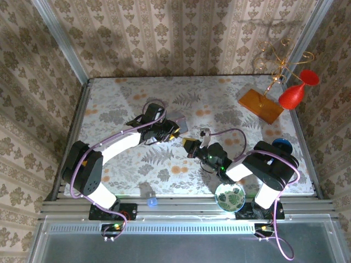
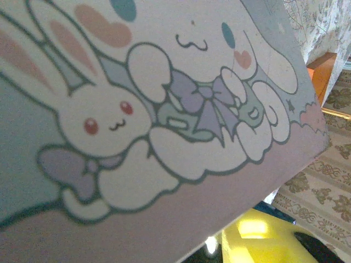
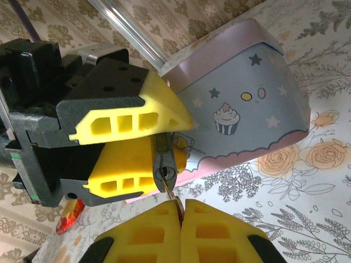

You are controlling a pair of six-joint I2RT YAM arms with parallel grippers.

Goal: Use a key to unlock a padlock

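In the right wrist view the small dark padlock [image 3: 168,167] is pinched between the yellow fingers of my left gripper [image 3: 164,139], keyhole facing the camera. The thin silvery key [image 3: 174,198] has its tip in that keyhole. Its head is clamped between the yellow pads of my right gripper [image 3: 181,207], which is shut on it. From above, the left gripper [image 1: 171,135] and the right gripper [image 1: 192,147] meet tip to tip at the table's middle. The padlock's shackle is hidden behind the left fingers.
A pastel tin box with cartoon bunnies [image 3: 247,104] lies right behind the padlock, its lid [image 2: 164,109] close to the left wrist camera. An orange board [image 1: 261,105] with a wire stand and red vase [image 1: 296,90] stands back right. A green bowl [image 1: 230,197] and blue cap [image 1: 152,202] sit near the front edge.
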